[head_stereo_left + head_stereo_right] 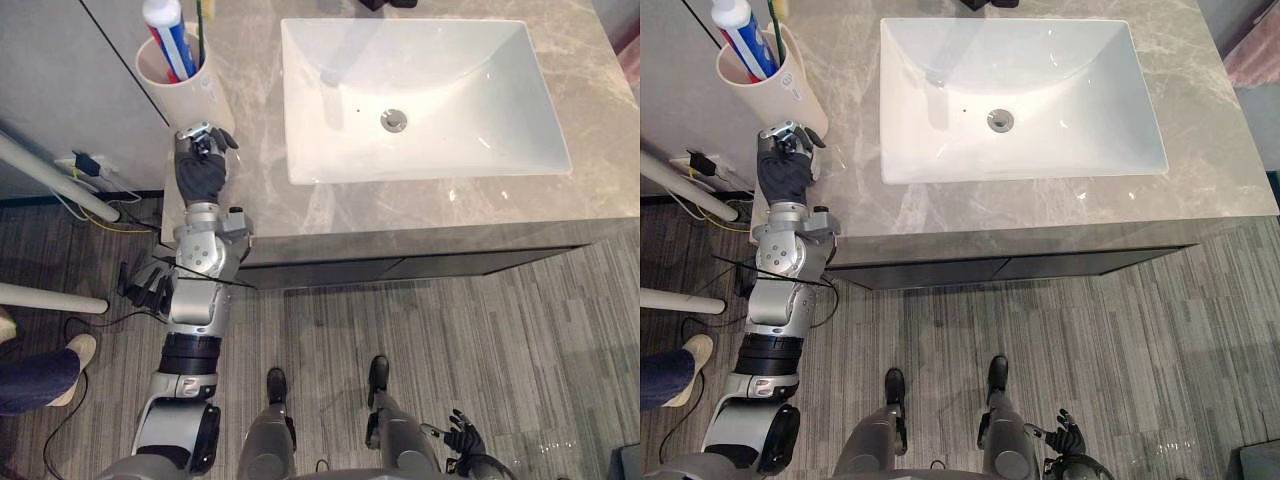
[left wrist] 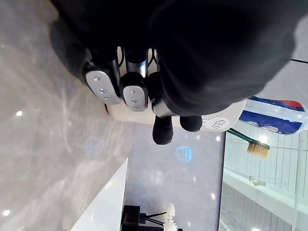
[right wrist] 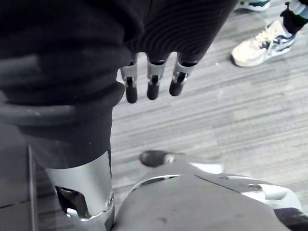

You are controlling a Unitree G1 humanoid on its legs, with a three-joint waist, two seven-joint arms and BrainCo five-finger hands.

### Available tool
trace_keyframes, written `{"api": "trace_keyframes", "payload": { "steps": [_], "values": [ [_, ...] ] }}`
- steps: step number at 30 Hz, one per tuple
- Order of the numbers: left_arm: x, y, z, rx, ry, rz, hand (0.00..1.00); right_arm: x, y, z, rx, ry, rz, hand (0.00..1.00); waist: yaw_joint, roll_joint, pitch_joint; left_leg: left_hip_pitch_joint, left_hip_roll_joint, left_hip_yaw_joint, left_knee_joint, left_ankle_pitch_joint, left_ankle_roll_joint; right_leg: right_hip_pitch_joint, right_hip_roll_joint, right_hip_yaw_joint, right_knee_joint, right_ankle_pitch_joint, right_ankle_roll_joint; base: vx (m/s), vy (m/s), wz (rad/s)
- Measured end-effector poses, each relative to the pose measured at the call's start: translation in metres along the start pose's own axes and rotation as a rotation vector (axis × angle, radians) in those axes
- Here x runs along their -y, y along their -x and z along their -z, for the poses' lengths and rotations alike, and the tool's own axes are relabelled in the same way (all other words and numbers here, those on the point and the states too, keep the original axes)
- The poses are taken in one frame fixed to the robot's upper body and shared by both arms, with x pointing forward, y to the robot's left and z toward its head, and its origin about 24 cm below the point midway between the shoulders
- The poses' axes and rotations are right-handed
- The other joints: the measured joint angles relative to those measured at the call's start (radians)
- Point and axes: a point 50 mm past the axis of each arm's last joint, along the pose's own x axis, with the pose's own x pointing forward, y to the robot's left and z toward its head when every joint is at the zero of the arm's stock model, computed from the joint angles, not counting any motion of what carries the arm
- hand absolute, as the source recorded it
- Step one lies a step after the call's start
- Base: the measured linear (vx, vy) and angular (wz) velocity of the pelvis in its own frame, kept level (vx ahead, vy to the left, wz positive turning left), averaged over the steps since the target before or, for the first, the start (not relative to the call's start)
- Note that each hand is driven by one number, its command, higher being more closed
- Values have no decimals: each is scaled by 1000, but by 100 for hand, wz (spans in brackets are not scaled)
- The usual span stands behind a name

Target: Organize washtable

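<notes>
A cream cup (image 1: 185,85) stands at the back left corner of the grey marble washtable (image 1: 260,210). It holds a toothpaste tube (image 1: 165,30) and a green toothbrush (image 2: 250,144). My left hand (image 1: 200,165) rests on the counter's left edge just in front of the cup. Its fingers (image 2: 120,89) are curled, their dark tips close against the cup's lower wall (image 2: 221,120), not wrapped round it. My right hand (image 1: 462,437) hangs low beside the legs, its fingers (image 3: 151,82) relaxed and pointing at the floor, holding nothing.
A white rectangular sink (image 1: 420,90) with a metal drain (image 1: 394,120) takes up the counter's middle. A dark holder with white flowers (image 2: 144,219) stands at the back. White rails (image 1: 50,175) and a person's shoe (image 1: 75,352) are left of the cabinet.
</notes>
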Motion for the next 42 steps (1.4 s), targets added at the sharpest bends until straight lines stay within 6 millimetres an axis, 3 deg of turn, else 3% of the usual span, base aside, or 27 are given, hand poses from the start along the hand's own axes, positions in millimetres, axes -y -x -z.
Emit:
{"api": "trace_keyframes", "payload": {
  "steps": [5,9,14,18,23,29,34,42],
  "values": [
    [4,4,-3,14,21,9,100,-5,-4,-10,18,-13,9,0,16,-1,6,0,0,-1,-1,0,0,0,0,-1,0,0,0,0,0,0],
    [-4,14,-5,32,22,-9,100,-7,0,-11,53,-8,-17,0,20,-2,7,0,0,0,-2,0,0,1,1,0,-2,0,0,8,-1,0],
    [-29,17,-4,23,-7,-91,100,-6,1,-9,50,8,-22,0,18,-4,7,16,0,-1,-2,-1,0,18,1,3,-4,0,0,-9,-2,0],
    [-55,12,1,-5,-89,-163,100,-7,3,-10,64,44,-55,0,17,-7,7,18,1,0,-2,0,0,18,2,6,-4,0,0,-50,-9,-1],
    [-74,5,-2,-13,-150,-217,100,-6,6,-3,49,50,-60,0,15,-17,5,18,2,0,-2,0,0,18,3,6,-4,0,0,-8,-2,0],
    [-69,-4,-9,-3,-71,-178,100,-10,8,-3,55,64,-78,0,16,-43,5,16,1,-1,-1,0,0,17,2,6,-4,1,0,0,0,0],
    [-64,-13,-4,-47,-16,-114,100,-10,8,-2,52,64,-78,0,22,-44,5,13,1,-2,2,0,0,16,2,4,-4,3,-3,0,0,0],
    [-50,-27,-16,-14,1,-35,100,-11,8,-2,53,64,-81,0,20,-47,7,2,1,-6,18,0,0,14,2,2,-4,8,-7,0,0,2]
  ]
}}
